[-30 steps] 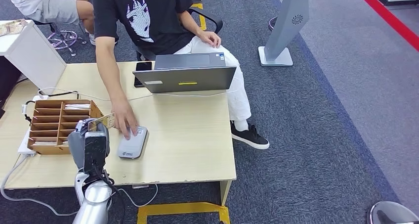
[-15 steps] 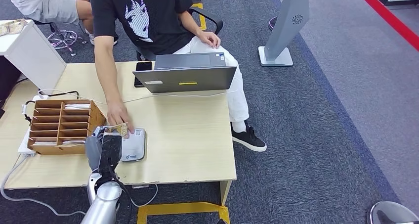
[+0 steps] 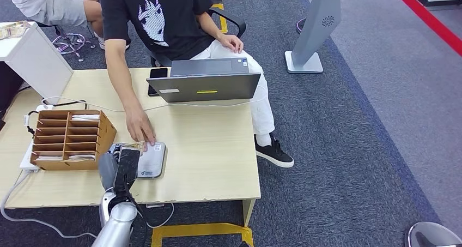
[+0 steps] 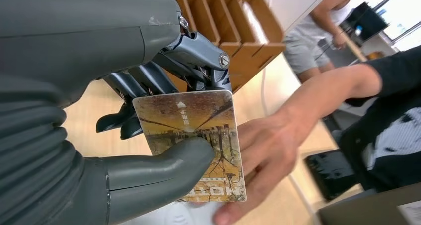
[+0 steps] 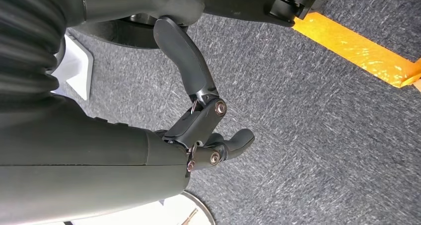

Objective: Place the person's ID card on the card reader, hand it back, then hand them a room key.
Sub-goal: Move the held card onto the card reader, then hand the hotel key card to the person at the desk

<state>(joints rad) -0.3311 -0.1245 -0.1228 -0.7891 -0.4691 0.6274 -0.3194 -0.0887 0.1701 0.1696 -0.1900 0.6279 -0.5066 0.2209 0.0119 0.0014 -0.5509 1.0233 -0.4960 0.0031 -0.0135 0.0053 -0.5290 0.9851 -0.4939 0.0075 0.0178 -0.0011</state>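
**Op:** I've got the left hand (image 3: 121,162) over the near part of the bench (image 3: 218,165), thumb and fingers (image 4: 149,81) pinching the ID card (image 4: 193,135) by its edge. From the head view the card (image 3: 133,146) sits just above the card reader (image 3: 150,160).

**Spotter:** And the person?

**Op:** Seated across the bench. Their hand (image 3: 141,131) is on the far end of the reader, right beside the card. In the left wrist view that hand (image 4: 263,155) is behind the card, fingertips reaching past its lower corner. I can't tell whether it touches the card.

**Spotter:** What's in the organiser?

**Op:** The wooden sorter box (image 3: 70,139) stands to the left of the reader, with open compartments. I see flat pale items in a top slot (image 3: 85,116) and along the bottom row (image 3: 81,157); too small for me to say what they are. The other slots look dark.

**Spotter:** Right hand?

**Op:** The right hand (image 5: 208,130) hangs over the carpet, fingers loosely curled and apart, nothing in them.

**Spotter:** Anything else on the bench?

**Op:** An open laptop (image 3: 204,83) at the far edge, a dark phone (image 3: 158,75) beside it, cables (image 3: 62,101) running along the left.
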